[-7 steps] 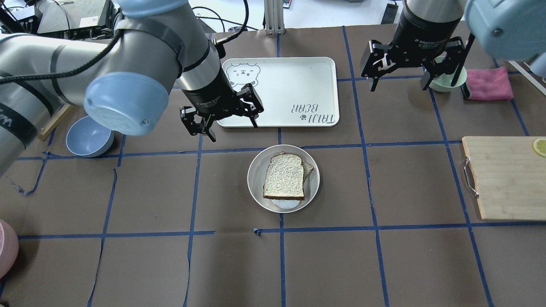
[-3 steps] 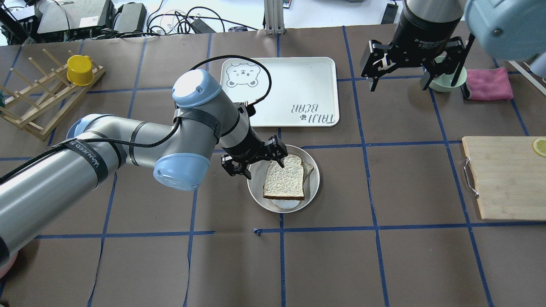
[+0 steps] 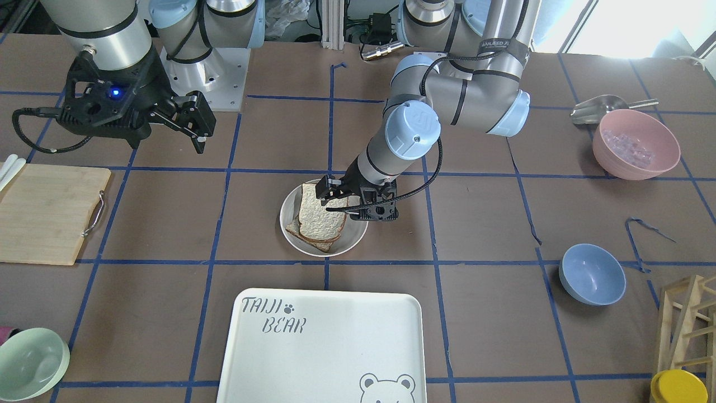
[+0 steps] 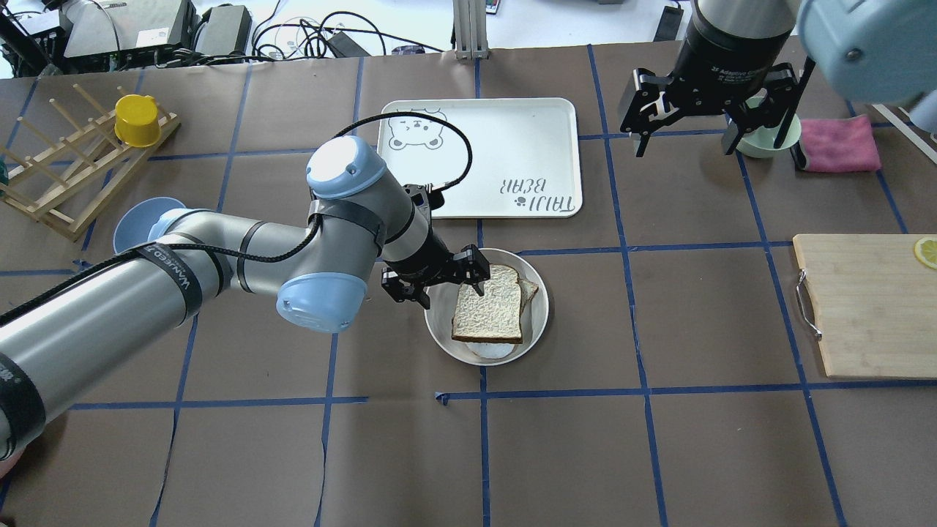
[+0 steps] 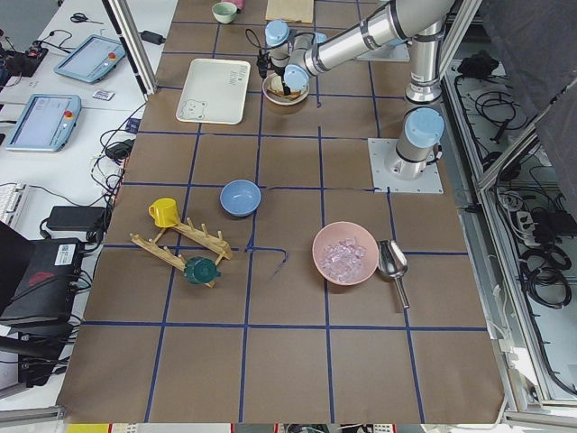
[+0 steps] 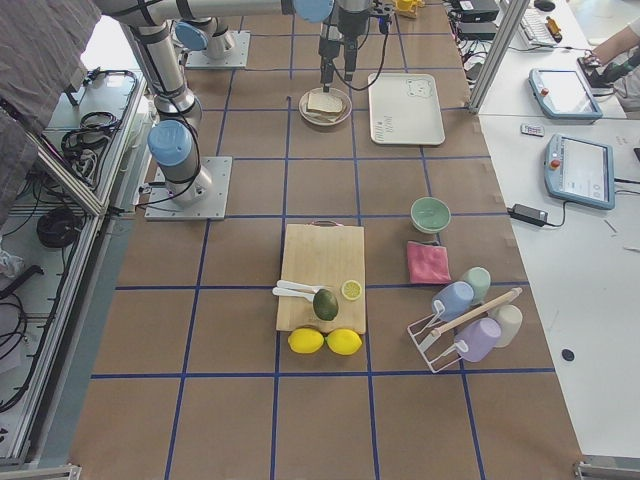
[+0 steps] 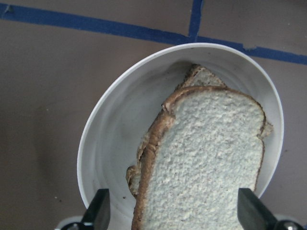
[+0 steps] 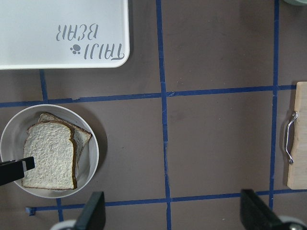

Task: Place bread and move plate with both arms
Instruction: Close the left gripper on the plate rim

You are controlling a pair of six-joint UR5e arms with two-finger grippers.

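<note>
Now left pincer [image 4: 439, 280] wide, above plate [image 4: 441, 327], over bread's [image 4: 489, 306] edge.

Bright, even light throughout, with soft, faint shadows. Fingertips [image 7: 99, 211] of the left gripper [image 4: 443, 285] look blurred at the wrist view's bottom edge. In the front view, blown-out glare sits far up and right of it.

One plate [image 4: 438, 322] carries two slices: the bread [image 4: 489, 307] and a smaller slice [image 4: 531, 291]. The desk [image 4: 659, 454] also bears one tray [image 4: 498, 146], one cutting board [image 4: 864, 307] and three bowls: blue bowl [image 3: 592, 273], pink bowl [image 3: 663, 159], green bowl [image 3: 31, 364].
</note>
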